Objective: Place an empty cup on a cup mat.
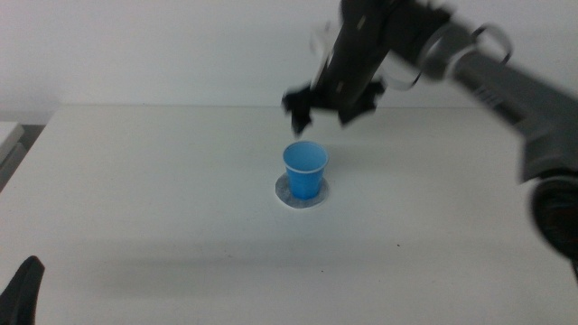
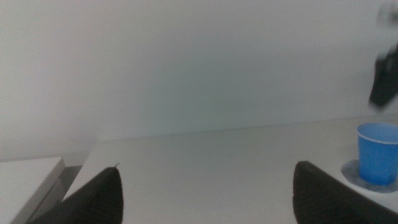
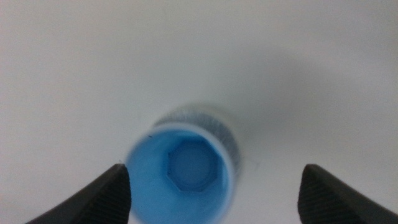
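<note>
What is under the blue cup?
The cup stands upright on the cup mat; only the mat's rim shows, its middle is covered. The open right gripper is above.

The cup (image 1: 304, 170) is small, bright blue and tapered, with a thin pale rim; it stands upright and mouth up, just right of the frame's centre in the middle view. Its inside is blue and holds nothing. It sits on the cup mat (image 1: 285, 192), a flat round speckled grey disc with a white edge, showing around the cup's base.
</note>
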